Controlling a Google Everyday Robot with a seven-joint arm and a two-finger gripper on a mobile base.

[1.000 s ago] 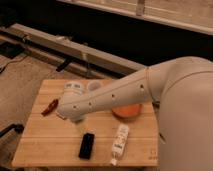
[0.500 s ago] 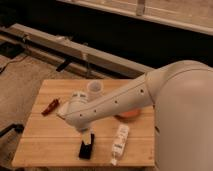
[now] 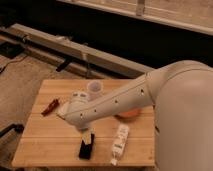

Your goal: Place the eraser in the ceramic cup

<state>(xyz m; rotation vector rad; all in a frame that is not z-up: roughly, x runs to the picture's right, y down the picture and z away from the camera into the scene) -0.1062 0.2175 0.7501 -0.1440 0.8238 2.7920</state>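
The eraser (image 3: 85,150), a flat black block, lies near the table's front edge, left of a white tube. My gripper (image 3: 88,138) points down from the wrist (image 3: 75,112) and stands open right over the eraser's far end, partly covering it. Whether the fingers touch the eraser I cannot tell. The ceramic cup (image 3: 94,88), small and pale, stands upright toward the back of the table, just behind my forearm.
A white tube (image 3: 119,142) lies right of the eraser. The orange bowl (image 3: 128,114) peeks out under my arm. A red tool (image 3: 50,106) lies at the left edge. The wooden table (image 3: 45,140) ends close by.
My arm has swung from the table's left side toward the front. The gripper has come down over the eraser, which has not moved.
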